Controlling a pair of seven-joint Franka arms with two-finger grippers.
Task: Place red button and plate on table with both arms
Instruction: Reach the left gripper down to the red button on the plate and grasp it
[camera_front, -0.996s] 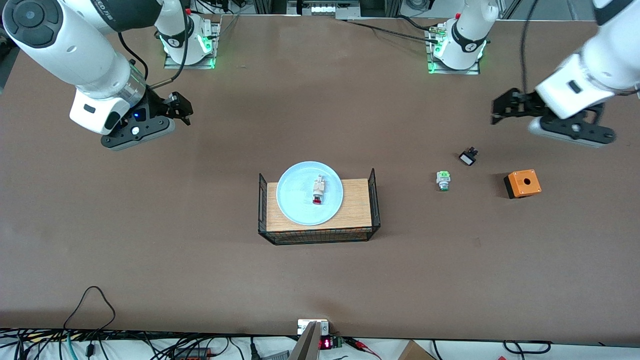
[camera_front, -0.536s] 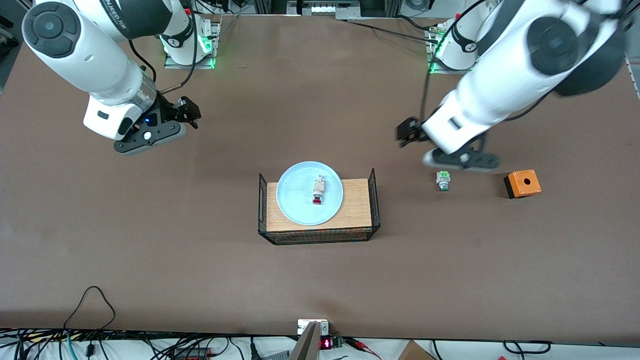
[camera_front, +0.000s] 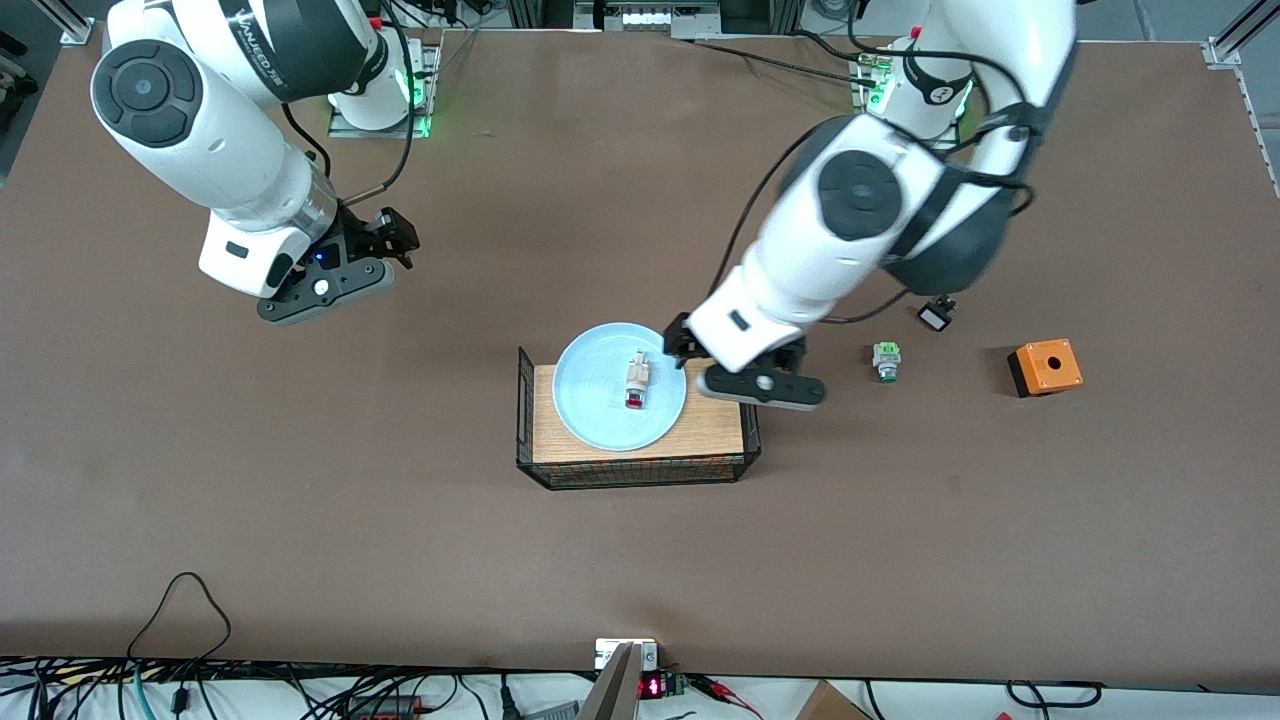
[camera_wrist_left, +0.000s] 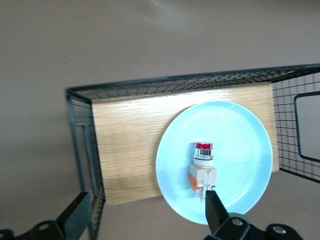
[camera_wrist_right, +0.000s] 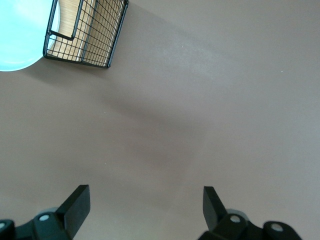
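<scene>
The pale-blue plate (camera_front: 600, 400) lies on a light-wood board with black wire sides (camera_front: 715, 420) in the middle of the brown table (camera_front: 640, 570). The red button (camera_front: 636, 382) lies on its side on the plate. My left gripper (camera_front: 678, 345) hangs open over the plate's rim, at the edge toward the left arm's end of the table. In the left wrist view the plate (camera_wrist_left: 240, 135) and the red button (camera_wrist_left: 203, 165) lie just ahead of the open left gripper (camera_wrist_left: 145, 212). My right gripper (camera_front: 397, 235) is open and empty over bare table; its wrist view (camera_wrist_right: 145, 205) shows the plate's edge (camera_wrist_right: 20, 35).
A green-capped button (camera_front: 886, 360), a small black-and-white switch (camera_front: 935, 317) and an orange box (camera_front: 1045, 367) lie toward the left arm's end of the table. Cables run along the table's edge nearest the front camera (camera_front: 180, 600).
My left arm has swung from its end of the table to the plate's rim over the board. My right gripper has moved a little toward the board.
</scene>
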